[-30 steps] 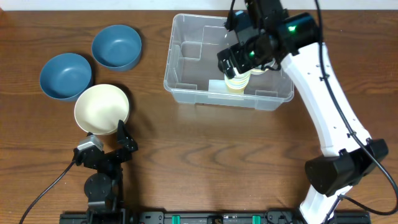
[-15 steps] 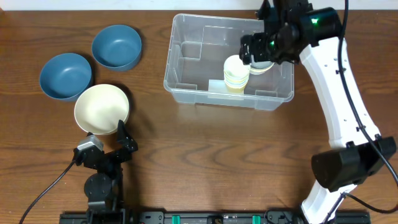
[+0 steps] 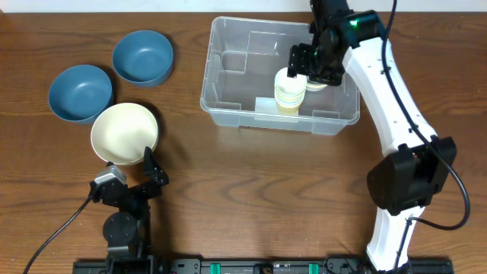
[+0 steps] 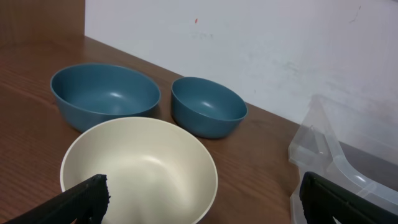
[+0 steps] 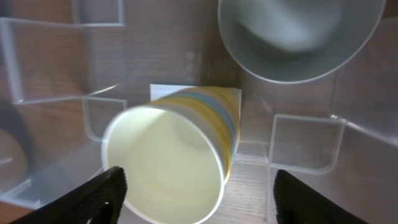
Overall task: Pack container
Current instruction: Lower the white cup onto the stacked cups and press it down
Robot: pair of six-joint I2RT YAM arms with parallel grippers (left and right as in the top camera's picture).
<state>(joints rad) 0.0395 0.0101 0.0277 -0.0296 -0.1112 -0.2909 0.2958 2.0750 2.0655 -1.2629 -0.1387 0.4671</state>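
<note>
The clear container point(image 3: 228, 70) stands at the back centre of the table. Inside it a stack of pastel cups point(image 3: 289, 91) stands upright near the front wall, with a pale grey-green cup point(image 3: 320, 84) just to its right. My right gripper point(image 3: 311, 64) hovers open above them, holding nothing. The right wrist view looks straight down into the top yellow cup point(image 5: 165, 163), which sits below the left half of the gap between the fingers point(image 5: 107, 194), and the grey-green cup point(image 5: 298, 37) lies beyond. My left gripper point(image 3: 144, 172) hangs open at the front left, just in front of a cream bowl point(image 3: 125, 134).
Two blue bowls point(image 3: 80, 93) point(image 3: 142, 57) sit left of the container, beyond the cream bowl point(image 4: 140, 168). The left wrist view also catches the container's near corner point(image 4: 323, 149) at the right. Moulded ribs point(image 5: 305, 144) line the container's inner walls.
My right gripper has swung right, then drifted back a little left and down toward the cup stack. The cups stay standing in the container. The left arm has not moved.
</note>
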